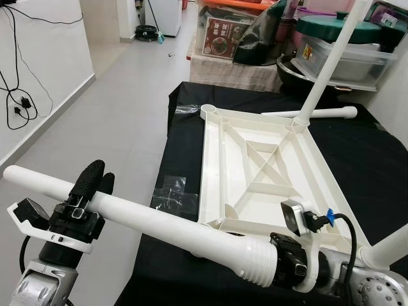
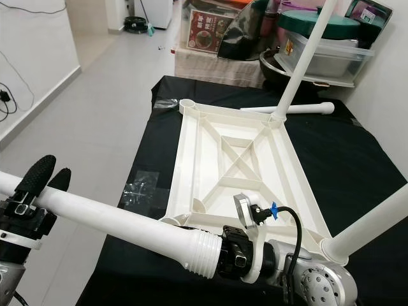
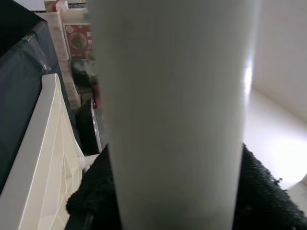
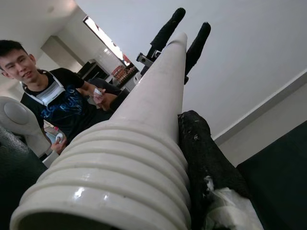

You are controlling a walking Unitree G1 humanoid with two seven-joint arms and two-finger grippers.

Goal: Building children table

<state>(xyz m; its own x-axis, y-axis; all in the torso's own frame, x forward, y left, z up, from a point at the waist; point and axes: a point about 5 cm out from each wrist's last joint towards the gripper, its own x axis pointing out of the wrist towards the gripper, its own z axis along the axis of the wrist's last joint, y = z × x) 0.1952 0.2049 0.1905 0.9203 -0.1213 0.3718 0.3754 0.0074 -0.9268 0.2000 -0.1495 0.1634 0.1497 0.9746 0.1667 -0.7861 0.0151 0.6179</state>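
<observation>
**Q:** What is on the left, nearest the robot?

**A:** The left gripper [image 1: 94, 180] has its two black fingers [image 3: 268, 201] closed on a white table leg [image 1: 140, 217], near the leg's plain end. The leg is held off the floor and runs across the front of the robot, left to right.

**Q:** And at the leg's other end?

**A:** The ribbed, threaded end [image 2: 203, 254] sits at the right gripper [image 2: 237, 256]. In the right wrist view a black finger [image 4: 206, 163] lies against the ribs; whether that gripper is clamped on the leg cannot be told.

**Q:** Where is the table itself?

**A:** The white tabletop [image 1: 255, 169] lies upside down on a black cloth [image 1: 357, 166], its ribbed underside up, just beyond the held leg. One fitted leg [image 1: 331, 57] stands up from its far right corner, and another [image 2: 370, 223] rises from the near right corner. A loose leg [image 1: 319, 113] lies on the cloth behind the tabletop.

**Q:** Anything else in view?

**A:** Stacked plastic bins [image 1: 344, 44] stand beyond the cloth. A person [image 4: 62, 105] in a dark shirt appears in the right wrist view.
</observation>
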